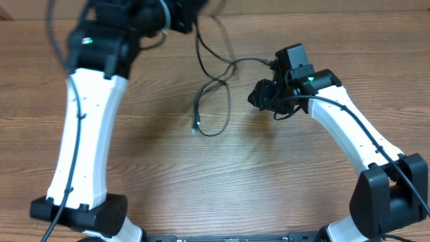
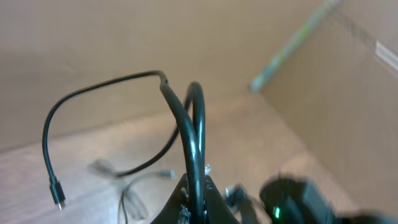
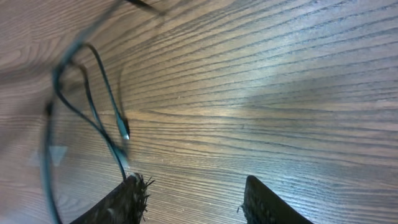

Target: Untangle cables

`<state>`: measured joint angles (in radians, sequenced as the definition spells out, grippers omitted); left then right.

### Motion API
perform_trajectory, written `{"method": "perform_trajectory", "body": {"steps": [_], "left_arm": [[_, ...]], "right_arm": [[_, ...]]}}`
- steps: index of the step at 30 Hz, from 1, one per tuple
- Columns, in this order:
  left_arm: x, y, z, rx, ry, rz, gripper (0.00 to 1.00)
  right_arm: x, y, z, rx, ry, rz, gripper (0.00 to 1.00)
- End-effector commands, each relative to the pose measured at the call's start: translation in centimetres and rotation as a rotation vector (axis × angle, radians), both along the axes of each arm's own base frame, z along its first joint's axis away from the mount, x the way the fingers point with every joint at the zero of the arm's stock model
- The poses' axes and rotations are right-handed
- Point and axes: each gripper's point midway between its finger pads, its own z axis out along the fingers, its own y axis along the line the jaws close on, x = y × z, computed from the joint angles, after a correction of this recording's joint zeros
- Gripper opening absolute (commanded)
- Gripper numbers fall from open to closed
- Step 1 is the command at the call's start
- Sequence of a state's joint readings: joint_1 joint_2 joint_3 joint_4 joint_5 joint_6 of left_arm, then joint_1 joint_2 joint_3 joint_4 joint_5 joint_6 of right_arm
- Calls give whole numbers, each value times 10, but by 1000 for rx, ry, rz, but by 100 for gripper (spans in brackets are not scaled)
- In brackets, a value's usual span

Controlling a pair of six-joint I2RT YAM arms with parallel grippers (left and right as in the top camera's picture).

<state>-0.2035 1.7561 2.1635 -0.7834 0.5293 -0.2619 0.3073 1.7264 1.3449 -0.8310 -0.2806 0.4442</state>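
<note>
Overhead view of a wooden counter (image 1: 161,176) with two white robot arms.

The left arm reaches to the far edge. Its gripper (image 2: 197,188) is clamped on thin black cables (image 2: 193,143). In the left wrist view the cables rise upright from the closed fingers and bend over in a tight arch. One end (image 2: 59,201) arcs out to the left and hangs with its plug pointing down.

From above, the cables run from that gripper toward the near side, so their long axis lies far to near. They end in a loose oval loop on the middle of the counter. A silver-tipped plug (image 1: 196,126) at the loop's left side points toward the near edge. One strand branches right and ends just beside the right arm's wrist.

The right gripper (image 3: 191,183) hovers low over the counter, right of the loop. Its fingers are apart with only bare wood between them. In its wrist view the cables lie blurred to its left.
</note>
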Motion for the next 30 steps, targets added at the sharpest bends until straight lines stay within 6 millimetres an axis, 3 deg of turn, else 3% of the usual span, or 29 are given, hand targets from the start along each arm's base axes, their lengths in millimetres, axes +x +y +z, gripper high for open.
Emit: {"method": "perform_trajectory", "body": {"steps": [1, 5, 9, 15, 19, 23, 25, 26, 30], "left_arm": [[6, 26, 21, -105, 36, 131, 4], [9, 39, 5, -79, 95, 207, 4], [13, 82, -30, 58, 188, 456, 4], [-8, 143, -79, 309, 340, 740, 4], [-24, 150, -113, 402, 467, 744, 4], [-43, 153, -157, 500, 629, 721, 4], [-52, 154, -183, 527, 726, 721, 4], [-55, 160, -205, 601, 769, 726, 4], [-67, 167, -248, 680, 879, 728, 4]], "right_arm": [[0, -2, -3, -12, 1, -1, 49], [-1, -2, -4, -13, 9, -1, 50], [-4, -3, -5, -17, 21, -1, 50], [-5, -3, -5, -29, 7, 37, 50], [-7, -5, -7, -44, 10, 47, 51], [-10, -3, -6, -43, 0, 106, 53], [-20, 3, -7, -29, 21, 165, 53], [-22, 5, -9, -65, 3, 217, 57], [-12, -2, -11, -180, -96, 322, 72]]}}
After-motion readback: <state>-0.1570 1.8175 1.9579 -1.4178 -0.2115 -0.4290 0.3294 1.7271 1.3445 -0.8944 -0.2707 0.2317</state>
